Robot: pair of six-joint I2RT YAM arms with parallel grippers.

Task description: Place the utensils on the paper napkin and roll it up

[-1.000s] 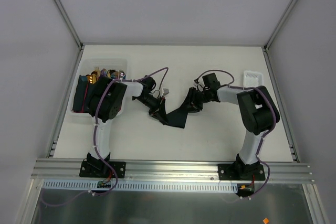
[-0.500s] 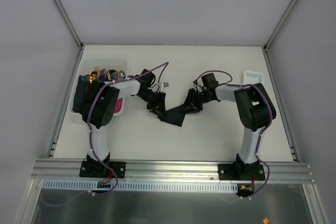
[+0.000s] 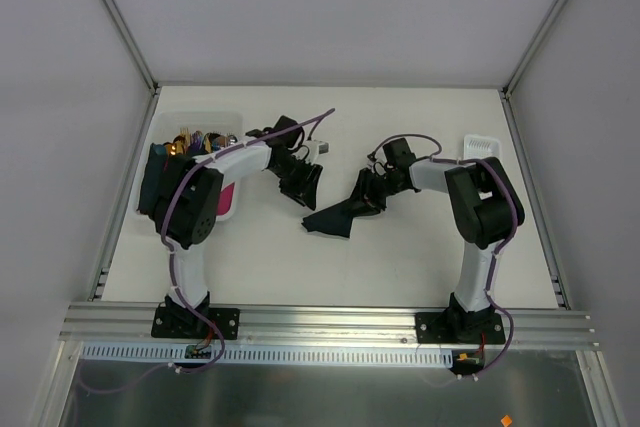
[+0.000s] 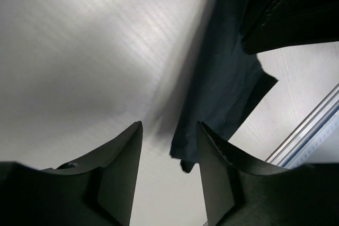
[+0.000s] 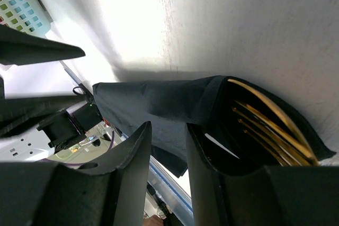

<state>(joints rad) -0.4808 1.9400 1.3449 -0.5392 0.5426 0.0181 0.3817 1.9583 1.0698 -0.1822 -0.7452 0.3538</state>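
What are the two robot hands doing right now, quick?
Left gripper: open, holding nothing.
Right gripper: part open at the paper napkin, with the gold utensils wrapped inside it.

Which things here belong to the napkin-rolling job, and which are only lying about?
For the job:
dark navy paper napkin
gold-coloured metal utensils inside its fold

Lying about:
white plastic bin with spare cutlery
bright pink napkin
small white slotted tray
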